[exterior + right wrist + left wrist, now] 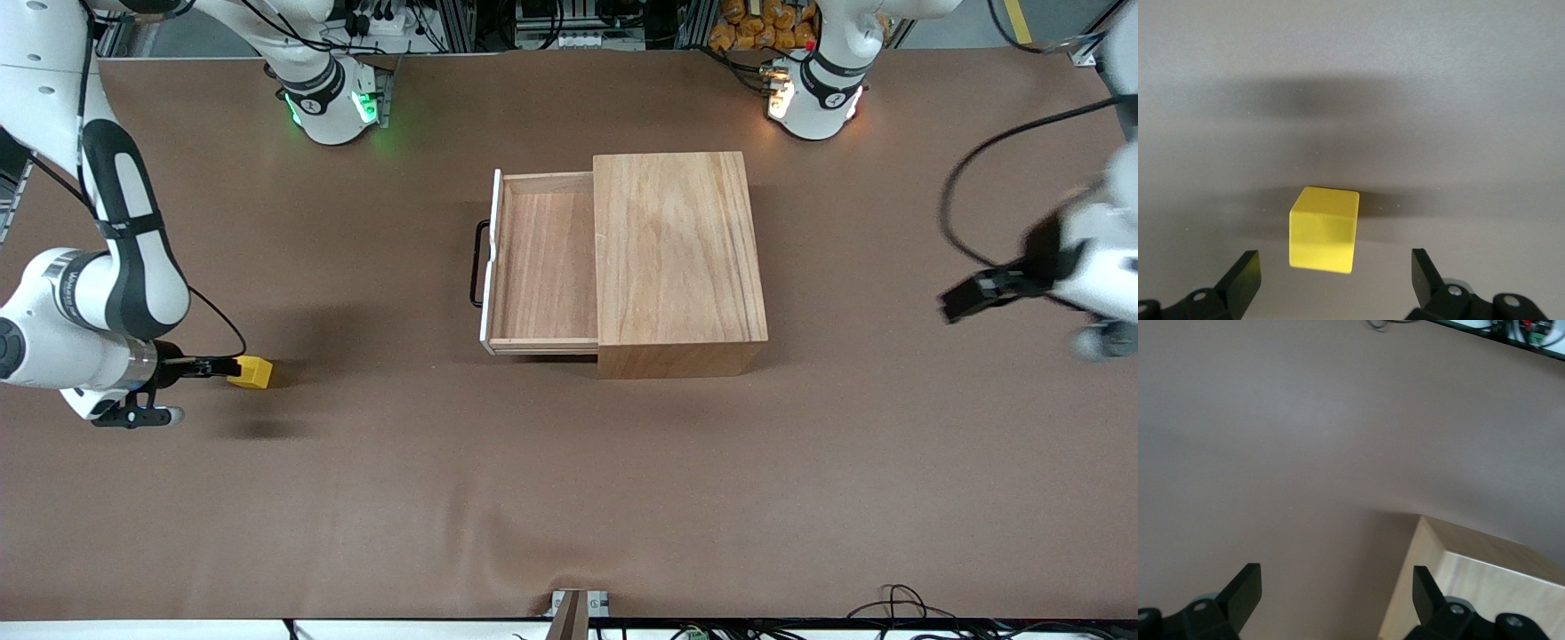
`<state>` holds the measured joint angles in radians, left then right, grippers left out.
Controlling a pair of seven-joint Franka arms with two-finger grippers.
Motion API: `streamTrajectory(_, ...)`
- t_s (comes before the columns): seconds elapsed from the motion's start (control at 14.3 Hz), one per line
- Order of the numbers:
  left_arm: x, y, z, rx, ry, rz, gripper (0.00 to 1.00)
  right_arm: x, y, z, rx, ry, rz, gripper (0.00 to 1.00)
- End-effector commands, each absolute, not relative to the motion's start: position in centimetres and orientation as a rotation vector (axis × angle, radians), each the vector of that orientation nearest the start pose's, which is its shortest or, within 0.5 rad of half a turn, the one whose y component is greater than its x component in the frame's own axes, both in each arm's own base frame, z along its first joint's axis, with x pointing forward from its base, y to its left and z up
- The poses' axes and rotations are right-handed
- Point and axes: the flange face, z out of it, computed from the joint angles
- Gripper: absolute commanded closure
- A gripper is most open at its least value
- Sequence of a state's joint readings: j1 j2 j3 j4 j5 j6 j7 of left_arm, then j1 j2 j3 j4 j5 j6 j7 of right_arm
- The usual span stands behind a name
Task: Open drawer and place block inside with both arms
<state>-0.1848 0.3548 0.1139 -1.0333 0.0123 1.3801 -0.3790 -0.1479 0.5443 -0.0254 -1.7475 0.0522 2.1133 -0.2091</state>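
Observation:
The wooden box (680,258) stands mid-table. Its drawer (544,267) is pulled out toward the right arm's end, with its black handle (478,264) on the white front. The tray shows nothing in it. The yellow block (252,372) lies on the table near the right arm's end. My right gripper (212,366) is open and low, right beside the block. In the right wrist view the block (1323,229) sits just ahead of the open right gripper (1335,280), touching neither finger. My left gripper (967,300) is over the table at the left arm's end, open and empty (1336,593). A corner of the box (1485,587) shows past it.
The brown mat (569,498) covers the table. The arm bases (333,102) stand along the table edge farthest from the front camera. Cables (898,600) lie at the edge nearest the front camera.

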Motion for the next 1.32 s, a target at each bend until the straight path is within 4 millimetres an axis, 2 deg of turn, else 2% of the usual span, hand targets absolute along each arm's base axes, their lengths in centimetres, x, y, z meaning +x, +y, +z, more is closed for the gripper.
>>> streamTrajectory(0.0,62.1,-3.8,65.2,-3.082,-0.44,0.019,0.0,62.4,-10.3,22.3,-3.071,-0.023,0.214,0.0)
streamTrajectory(0.14,61.7,-0.8,65.9,-3.102,-0.347,0.01,0.0,61.8,-9.9,21.3,-3.077,-0.016,0.19,0.0)
streamTrajectory(0.28,60.3,0.8,65.5,-3.113,-0.284,0.041,0.0,61.9,-9.9,21.2,-3.066,0.036,0.184,0.0)
streamTrajectory(0.35,59.0,1.0,65.3,-3.117,-0.286,0.041,0.0,61.8,-9.7,21.1,-3.043,0.11,0.183,0.0)
streamTrajectory(0.49,55.9,1.2,64.3,-3.132,-0.264,0.022,0.0,61.9,-9.1,21.1,-3.031,0.135,0.181,0.0)
streamTrajectory(0.63,53.8,1.1,63.8,-3.135,-0.231,0.01,0.0,61.9,-9.7,20.8,-3.032,0.147,0.178,0.01)
streamTrajectory(0.84,53.2,1.3,64.0,-3.137,-0.222,0.008,0.0,61.8,-10.1,20.0,-3.033,0.144,0.177,0.28)
streamTrajectory(0.98,53.3,2.6,64.2,-3.14,-0.198,-0.002,0.0,61.8,-10.1,19.6,-3.032,0.145,0.182,0.44)
streamTrajectory(1.25,53.2,3.7,65.0,-3.141,-0.19,-0.021,0.0,61.8,-9.9,18.9,-3.035,0.14,0.183,0.63)
